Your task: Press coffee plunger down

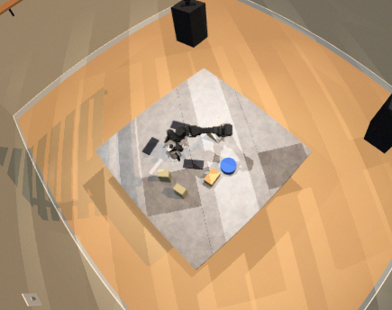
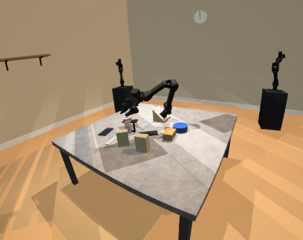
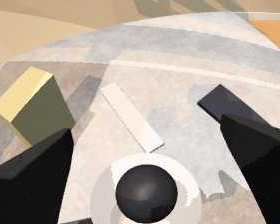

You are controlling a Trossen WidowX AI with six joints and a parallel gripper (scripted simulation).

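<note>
Grey table (image 2: 187, 164), hand (image 3: 147, 163) spread wide above plunger knob (image 3: 145, 193), nothing gripped.

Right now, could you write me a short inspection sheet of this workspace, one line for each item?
Surface: grey patchy table on dark legs, level.
Job's things: coffee press upright near the table's middle; its black knob sits low over the lid, centred between the fingers.
Clutter: two tan blocks, orange block, blue disc, tan wedge, flat dark plates.
Grippers: gripper open wide above the knob, touching nothing.
Cables: nothing seen.
Surroundings: two black pedestals with robot arms, wall shelf, clock, wooden floor.
</note>
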